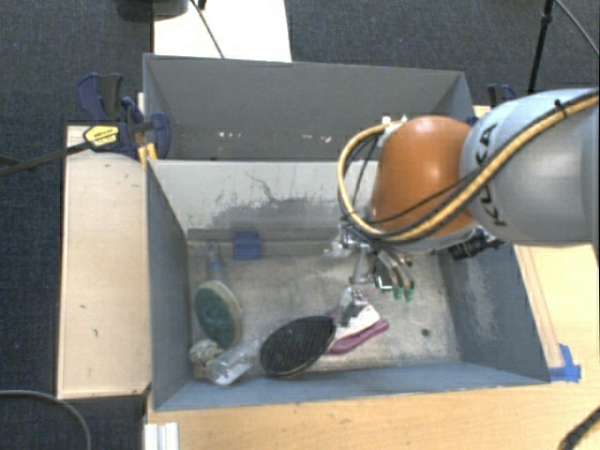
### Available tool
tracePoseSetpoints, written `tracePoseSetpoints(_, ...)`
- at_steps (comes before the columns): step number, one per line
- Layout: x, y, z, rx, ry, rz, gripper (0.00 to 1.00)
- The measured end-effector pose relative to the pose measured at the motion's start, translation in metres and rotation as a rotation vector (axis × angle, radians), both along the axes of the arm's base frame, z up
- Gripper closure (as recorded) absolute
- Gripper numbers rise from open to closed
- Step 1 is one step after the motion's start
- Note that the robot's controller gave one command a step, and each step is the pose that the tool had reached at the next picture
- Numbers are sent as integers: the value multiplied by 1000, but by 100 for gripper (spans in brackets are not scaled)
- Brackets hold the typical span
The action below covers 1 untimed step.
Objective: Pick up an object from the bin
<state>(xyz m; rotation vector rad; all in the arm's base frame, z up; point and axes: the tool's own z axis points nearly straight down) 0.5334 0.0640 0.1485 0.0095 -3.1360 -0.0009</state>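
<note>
Grey sheet metal forms the deep bin [173,279], whose sloped walls run down to a scuffed flat floor. Farthest left on that floor a round dark green disc [217,314] stands tilted against the foot of the left wall. Just below it, in the near left corner, lies a crumpled lump of clear and greyish material [222,364]. A small blue block [247,245] sits farther back against the rear wall, well apart from the rest. Next to the right, along the near wall, a black oval brush-like pad [296,345] lies flat, its left end touching the clear lump. Its right end meets a slim pink and white object [361,333], which lies slanted near the middle of the floor with its pink end pointing right. The claw [357,298] hangs straight down over the white upper part of this pink and white object, with its tip at or just above it. Whether the two touch cannot be made out, nor whether the claw is released or clenched. Small green parts show on the metal head beside it. Above the claw sits the rounded orange cover [422,181] of the wrist, looped by black and yellow cables [352,172]. From there the thick silver arm [553,176] runs off to the right over the bin's right wall.
</note>
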Motion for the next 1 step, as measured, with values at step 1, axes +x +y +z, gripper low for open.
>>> tracePoseSetpoints(1,-25,-50,-72,3,14,110,0)
